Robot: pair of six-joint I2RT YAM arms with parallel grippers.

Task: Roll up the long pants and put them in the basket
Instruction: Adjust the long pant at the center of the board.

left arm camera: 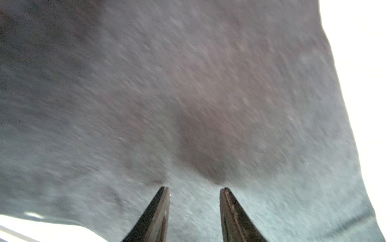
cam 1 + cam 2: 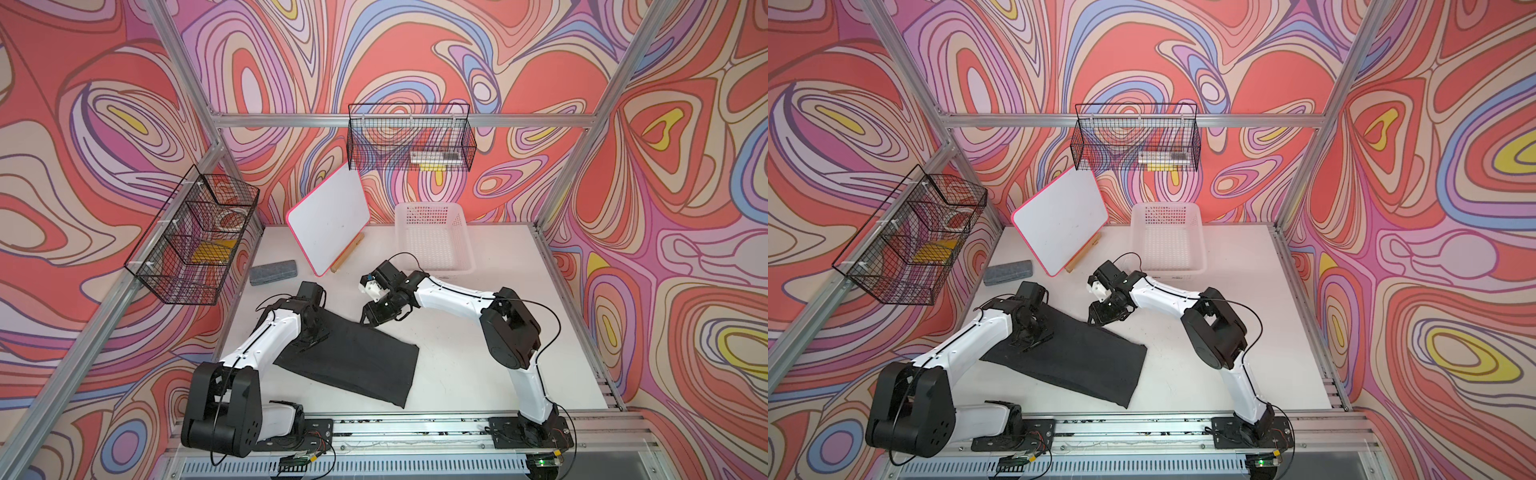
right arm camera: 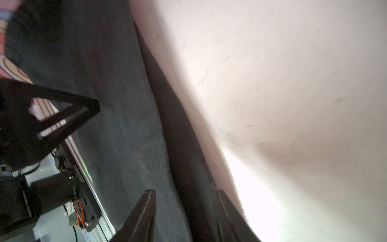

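The long pants (image 2: 357, 361) (image 2: 1084, 361) lie as a flat, folded dark charcoal strip across the middle of the white table, slanting from the left arm toward the front. My left gripper (image 2: 311, 345) (image 2: 1034, 343) rests low on the strip's far left part. Its wrist view shows the jaws (image 1: 194, 188) open, with only flat cloth (image 1: 188, 94) beneath them. My right gripper (image 2: 365, 322) (image 2: 1091, 320) is down at the strip's far edge. The jaws (image 3: 186, 190) stand open astride that edge, one finger over cloth (image 3: 109, 104) and the other at the table side.
A grey eraser block (image 2: 274, 272) lies at the back left beside a pink-rimmed whiteboard (image 2: 328, 220) on its wooden stand. A white plastic basket (image 2: 434, 241) sits at the back right. Wire baskets hang on the left wall (image 2: 195, 237) and the back wall (image 2: 409, 141).
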